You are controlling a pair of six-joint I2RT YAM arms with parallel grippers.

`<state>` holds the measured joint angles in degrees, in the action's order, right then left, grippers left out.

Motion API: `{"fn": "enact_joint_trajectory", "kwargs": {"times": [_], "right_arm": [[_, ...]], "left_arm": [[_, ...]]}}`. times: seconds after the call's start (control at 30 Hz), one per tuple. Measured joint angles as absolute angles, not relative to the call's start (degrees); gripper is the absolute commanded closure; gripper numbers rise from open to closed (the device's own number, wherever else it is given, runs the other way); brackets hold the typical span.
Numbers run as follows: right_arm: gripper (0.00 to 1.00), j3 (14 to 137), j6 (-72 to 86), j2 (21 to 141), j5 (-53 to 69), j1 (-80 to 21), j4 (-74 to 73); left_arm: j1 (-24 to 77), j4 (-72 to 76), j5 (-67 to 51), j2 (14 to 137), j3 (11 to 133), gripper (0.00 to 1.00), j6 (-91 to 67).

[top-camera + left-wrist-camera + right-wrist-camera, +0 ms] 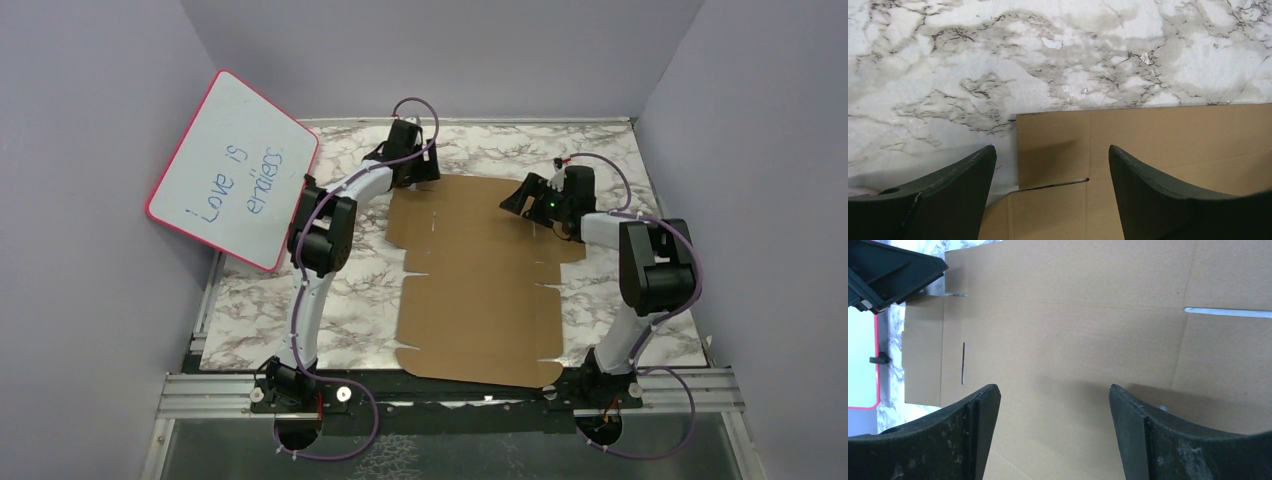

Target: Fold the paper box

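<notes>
1. Top external. The paper box [480, 280] lies flat and unfolded on the marble table [260, 300], between the two arms. Its near edge is close to the arm bases and its far edge sits past mid-table.
2. Top external. The left gripper [415, 165] is at the sheet's far left corner. The right gripper [520, 198] is over the far right part of the sheet. Jaw opening is not readable from this height.
3. Top external. A pink-framed whiteboard [235, 170] with handwriting leans against the left wall, apart from the cardboard.
4. Left wrist. The left gripper [1052, 150] has its jaws spread wide with nothing between them. The left finger [948, 195] is over bare table and the right finger over cardboard.
5. Left wrist. A corner of the paper box [1158, 140] fills the lower right, flat on the marble. A cut slit [1053, 184] runs in from its left edge between the fingers.
6. Right wrist. The right gripper [1054, 387] has its jaws wide apart and holds nothing. Whether the fingers touch the sheet cannot be told.
7. Right wrist. The paper box [1063, 325] covers nearly the whole view, with creases and a narrow slot [963, 362] visible. The left gripper [893, 270] shows dark at the upper left corner of the sheet. The whiteboard's pink edge [876, 360] is at far left.
</notes>
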<state>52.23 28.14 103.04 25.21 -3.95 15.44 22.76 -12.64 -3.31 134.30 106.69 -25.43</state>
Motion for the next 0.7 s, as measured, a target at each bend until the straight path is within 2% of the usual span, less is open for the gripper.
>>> {"fn": "enact_joint_trajectory", "kwargs": {"times": [0.17, 0.37, 0.7], "right_arm": [[0.15, 52.23, 28.88, 103.92, 26.52, -3.97, 16.64], [0.15, 52.23, 29.76, 105.47, 26.87, -4.38, 17.54], [0.15, 52.27, 29.98, 106.19, 26.87, -5.74, 19.18]], "left_arm": [[22.76, -12.84, -4.75, 135.06, 107.35, 0.17, -25.76], [22.59, -12.88, -8.03, 135.09, 107.35, 0.26, -26.96], [22.02, -9.98, -10.20, 132.68, 102.54, 0.34, -28.84]]}}
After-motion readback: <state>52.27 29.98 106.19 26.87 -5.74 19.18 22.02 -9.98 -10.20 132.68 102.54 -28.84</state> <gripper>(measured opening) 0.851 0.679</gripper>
